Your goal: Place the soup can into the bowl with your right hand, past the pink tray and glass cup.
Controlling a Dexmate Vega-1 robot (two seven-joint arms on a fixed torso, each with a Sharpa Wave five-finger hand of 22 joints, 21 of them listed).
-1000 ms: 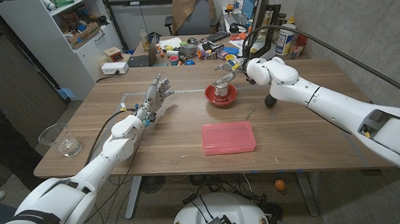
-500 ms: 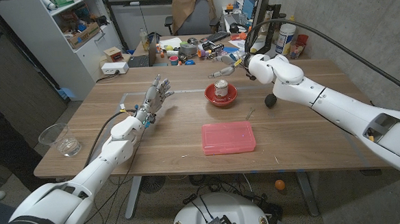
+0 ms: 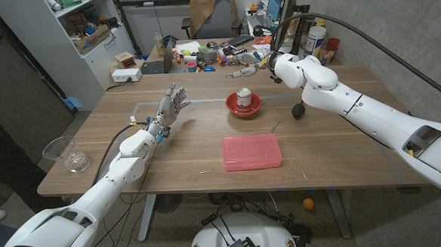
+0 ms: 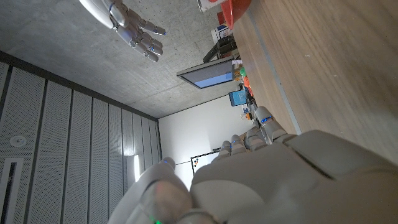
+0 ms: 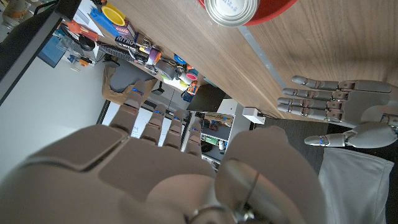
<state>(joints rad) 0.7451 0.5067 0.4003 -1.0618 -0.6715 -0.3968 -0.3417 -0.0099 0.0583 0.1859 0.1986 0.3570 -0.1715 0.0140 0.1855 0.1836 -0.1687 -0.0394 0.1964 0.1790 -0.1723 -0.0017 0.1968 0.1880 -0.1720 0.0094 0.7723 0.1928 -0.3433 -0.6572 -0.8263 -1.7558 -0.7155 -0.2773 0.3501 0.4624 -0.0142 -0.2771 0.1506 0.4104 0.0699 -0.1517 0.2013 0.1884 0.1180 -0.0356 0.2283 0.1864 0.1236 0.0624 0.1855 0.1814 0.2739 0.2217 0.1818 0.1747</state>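
The soup can is standing upright inside the red bowl, so the job looks done. The right hand is hanging above and behind it, fingers spread, holding nothing. The can is round shiny metal; the bowl is smooth, sitting on the wooden surface.

- One soup can stands upright inside one red bowl on the wooden table.
- One pink tray lies on the table, nearer the robot than the bowl.
- One clear glass cup sits at the table's left corner.
- One small black ball-like object sits right of the bowl.
- Two robot hands are raised over the table: the left hand and the right hand, both with fingers spread and holding nothing.
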